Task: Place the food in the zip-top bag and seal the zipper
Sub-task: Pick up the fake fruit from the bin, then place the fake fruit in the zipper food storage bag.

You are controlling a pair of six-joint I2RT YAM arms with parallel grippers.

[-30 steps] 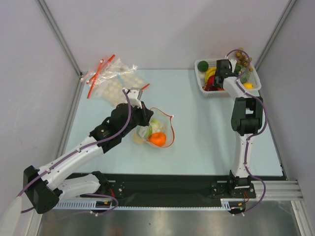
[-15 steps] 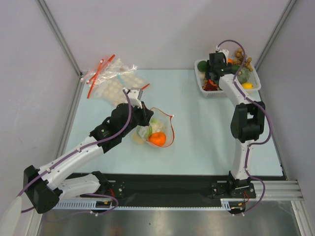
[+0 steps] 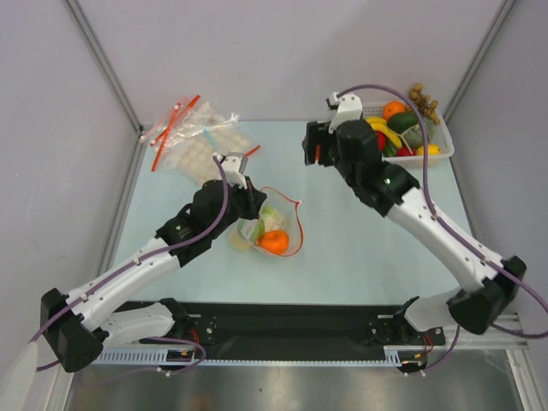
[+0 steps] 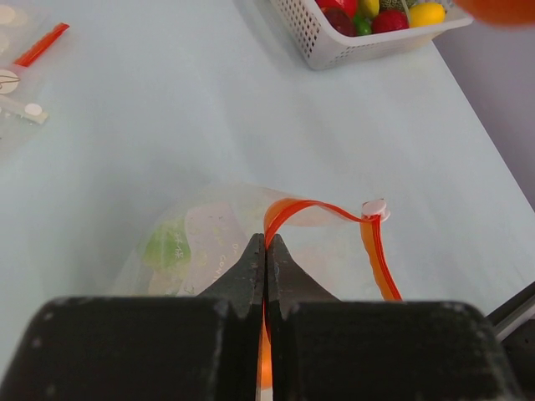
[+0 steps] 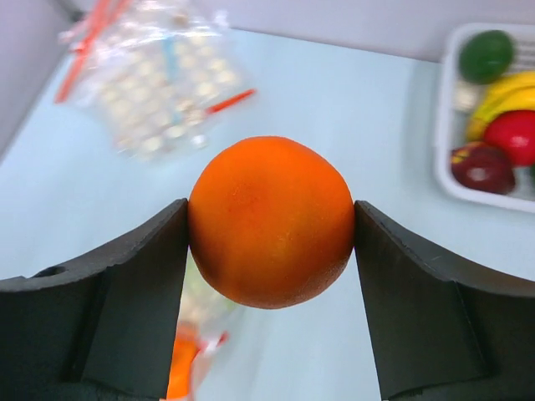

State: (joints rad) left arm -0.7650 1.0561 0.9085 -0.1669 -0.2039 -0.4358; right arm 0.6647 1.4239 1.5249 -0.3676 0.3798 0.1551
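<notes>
We see a pale blue-green table (image 3: 360,248) in the middle of the frame, enclosed by plain light grey walls (image 3: 274,51). Thin metal posts (image 3: 102,60) slant across the upper left and upper right. A black rail (image 3: 291,318) edges the table's lower side, above a brushed metal strip (image 3: 282,390). The light is soft and even.

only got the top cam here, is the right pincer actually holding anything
observer: yes, the right wrist view shows the right pincer clamped on an orange, one finger on each side.
operator: ok and the left one, is it on the zipper or just plastic
observer: on the zipper: the left pincer is shut on the red-orange zipper strip.
operator: wheres the slider
observer: the white slider sits at the strip's bend, right of the pinch in the left wrist view and clear of the fingers.
</notes>
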